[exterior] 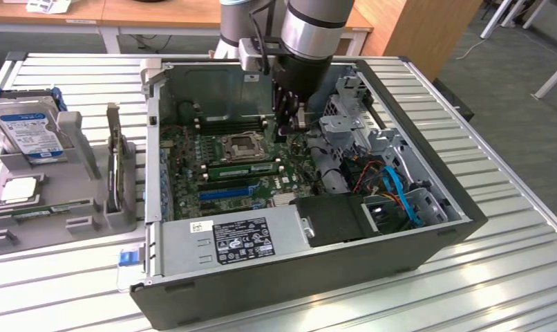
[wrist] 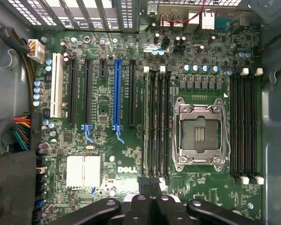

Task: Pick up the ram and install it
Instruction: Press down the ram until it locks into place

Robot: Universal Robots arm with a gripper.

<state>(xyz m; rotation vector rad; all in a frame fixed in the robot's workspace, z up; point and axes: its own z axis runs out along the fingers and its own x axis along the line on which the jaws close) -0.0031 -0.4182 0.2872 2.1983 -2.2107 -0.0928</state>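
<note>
Closed gripper (wrist: 150, 185), holding nothing visible, hovers over motherboard (exterior: 188, 149). In the exterior view, ram (exterior: 245, 167) appears slotted at socket's (exterior: 242, 145) six o'clock. Seating stage, judging by this; calls for straight, even downward pressure.

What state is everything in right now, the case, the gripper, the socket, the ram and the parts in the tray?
Case, open, lying on its side.
Gripper, shut, above the motherboard.
Socket, empty, frame down.
Ram, upright on the motherboard beside the socket.
Hard drive, propped upright in the tray, outside the case.
Processor, lying flat in the tray.
Tray stick, standing on its long edge.
</note>
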